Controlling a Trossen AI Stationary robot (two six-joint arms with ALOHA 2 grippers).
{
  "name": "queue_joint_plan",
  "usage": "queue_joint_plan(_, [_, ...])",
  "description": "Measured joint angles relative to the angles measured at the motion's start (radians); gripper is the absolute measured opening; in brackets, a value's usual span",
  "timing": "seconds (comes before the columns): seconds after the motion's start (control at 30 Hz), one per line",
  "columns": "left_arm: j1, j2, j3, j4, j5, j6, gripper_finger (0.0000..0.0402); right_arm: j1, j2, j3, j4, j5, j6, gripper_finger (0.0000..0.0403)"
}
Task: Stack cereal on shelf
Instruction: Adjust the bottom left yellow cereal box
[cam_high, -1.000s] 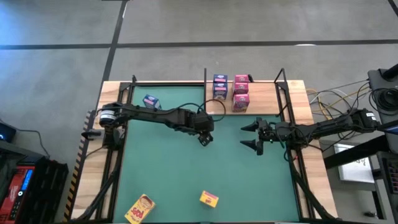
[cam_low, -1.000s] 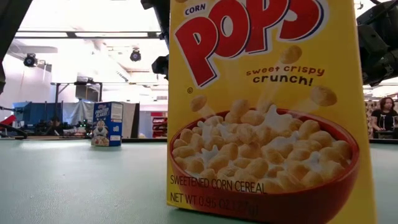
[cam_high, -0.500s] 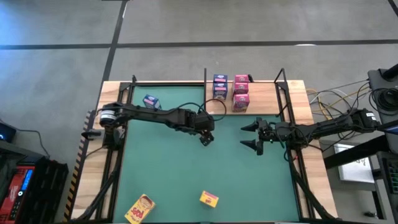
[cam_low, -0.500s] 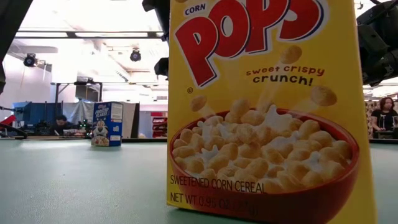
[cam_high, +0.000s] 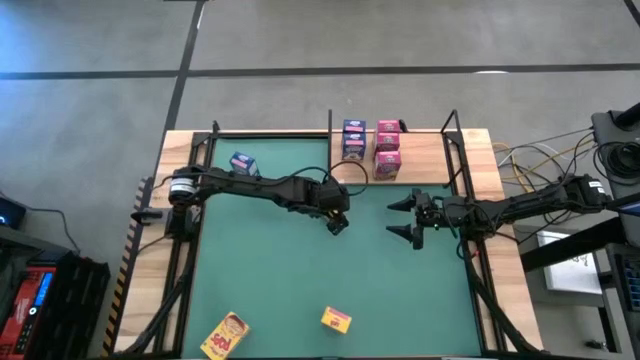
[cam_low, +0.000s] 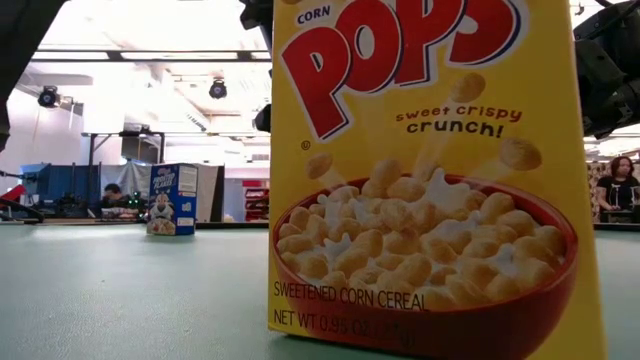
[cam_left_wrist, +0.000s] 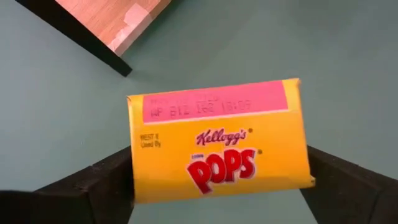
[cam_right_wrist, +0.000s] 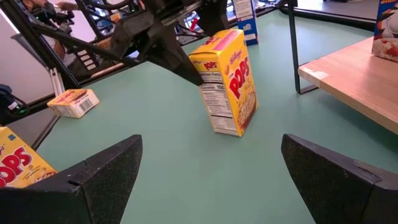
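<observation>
While the left gripper (cam_high: 338, 222) straddles the yellow Pops box (cam_left_wrist: 217, 140), fingers loosened, right gripper (cam_high: 405, 219) gapes; next, regrip toward the shelf (cam_high: 425, 155) at 1 o'clock.

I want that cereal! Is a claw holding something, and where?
Left claw straddles the yellow Pops box's top sides; a grip cannot be told. Right claw: empty.
</observation>
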Motion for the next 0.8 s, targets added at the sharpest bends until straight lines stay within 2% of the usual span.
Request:
queue_joint_plan(0.13, [0.000,0.000,0.024,-0.035,0.000,-0.010,0.0396,0.000,0.000,0.000,0.000,0.000,0.000,0.0373])
queue_joint_plan(0.33, [-0.001,-0.002,0.069,-0.106,0.000,-0.021,0.0397,0.000,0.000,0.000,0.000,0.000,0.000,0.0373])
queue_joint_plan(0.6, [0.003,-0.020,0.189,-0.367,0.020,-0.071,0.0397,0.000,0.000,0.000,0.000,0.000,0.000,0.0373])
queue_joint_plan(0.8, [0.007,-0.103,0.161,-0.444,0.021,-0.136,0.0396,0.000,0.000,0.000,0.000,0.000,0.000,0.0373])
